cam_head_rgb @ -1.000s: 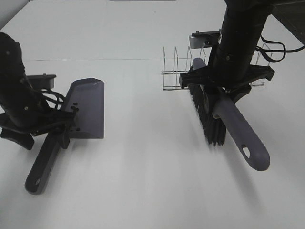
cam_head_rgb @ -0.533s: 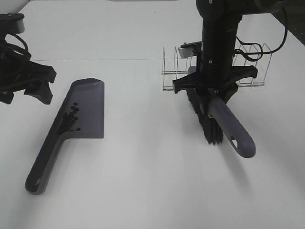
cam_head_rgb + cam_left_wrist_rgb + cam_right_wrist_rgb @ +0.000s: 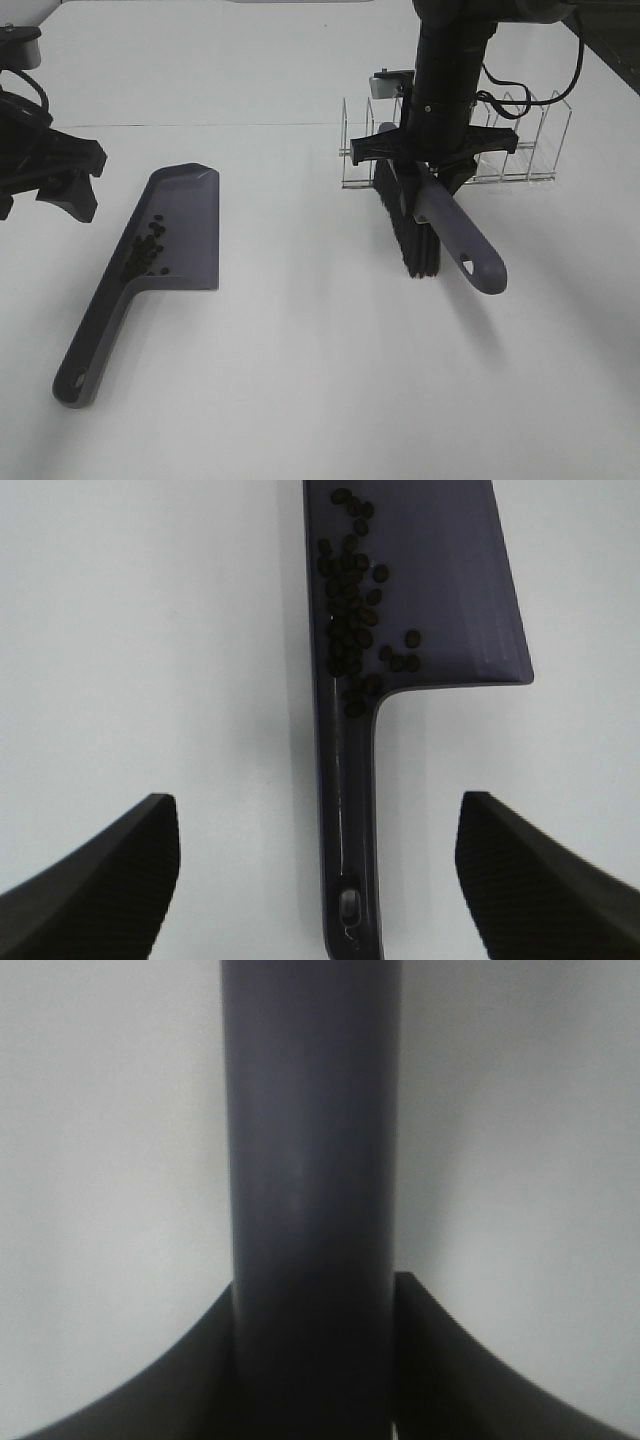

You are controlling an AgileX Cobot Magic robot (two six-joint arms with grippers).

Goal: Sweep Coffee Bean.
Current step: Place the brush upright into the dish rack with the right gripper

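Table (image 3: 300,400): white and flat; everything else stands or lies on it or hangs over it.
Right arm: comes down steeply from the far edge, in front of the rack, with its wrist pointing at the table.
Right gripper (image 3: 432,180): clamped on the brush handle, a finger pressed against each side of it in the wrist view.
Left arm: at the left edge of the high view, raised over the table.
Left gripper (image 3: 40,195): spread wide and holding nothing; it hangs to the left of the dustpan, not touching it.
Dustpan (image 3: 185,230): purple-grey, flat on the table left of centre, its handle towards the near edge.
Brush (image 3: 465,250): purple-grey handle slanting towards the near right, black bristles (image 3: 410,225) facing left.
Rack (image 3: 520,140): metal wire, with upright dividers, behind the right gripper.
Coffee beans (image 3: 350,620): small and dark, in the dustpan, clustered along one side wall near the handle.
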